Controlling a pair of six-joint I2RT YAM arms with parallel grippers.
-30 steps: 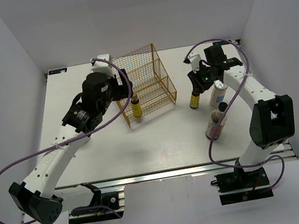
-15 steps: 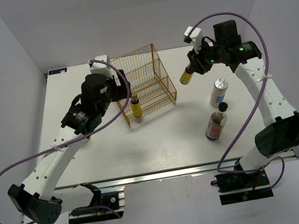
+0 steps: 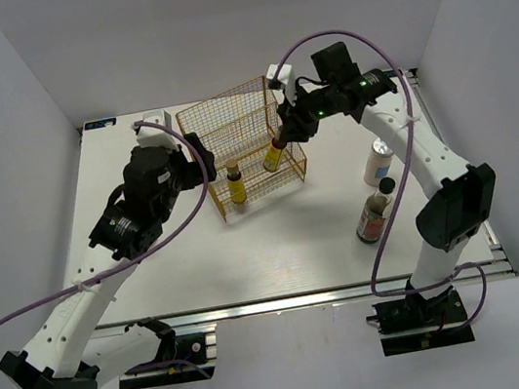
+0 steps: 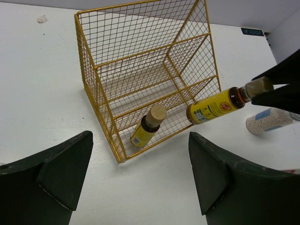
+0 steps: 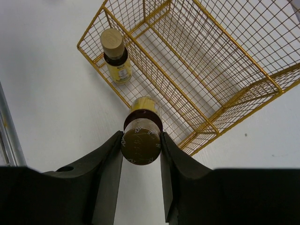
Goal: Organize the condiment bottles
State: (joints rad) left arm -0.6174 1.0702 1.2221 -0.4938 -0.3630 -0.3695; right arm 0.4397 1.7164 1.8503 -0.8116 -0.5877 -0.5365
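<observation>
My right gripper (image 3: 285, 133) is shut on the dark cap of a small amber-yellow bottle (image 3: 273, 157), which hangs tilted over the front right part of the gold wire rack (image 3: 239, 129). In the right wrist view the cap (image 5: 140, 144) sits between both pads, above the rack's corner (image 5: 206, 129). A second amber-yellow bottle (image 3: 235, 183) stands in the rack's lowest tier (image 4: 147, 126). A white grey-lidded bottle (image 3: 379, 162) and a dark brown bottle (image 3: 375, 214) stand at the right. Left of the rack, my left gripper (image 3: 203, 159) is open and holds nothing (image 4: 140, 187).
The rack (image 4: 140, 70) has stepped wire tiers, open toward the front. A purple cable loops over the right arm (image 3: 396, 123). Grey walls close in the table (image 3: 152, 261) on three sides.
My right arm has carried the amber-yellow bottle left from beside the other bottles to above the rack. The left arm has drawn back slightly left and nearer.
</observation>
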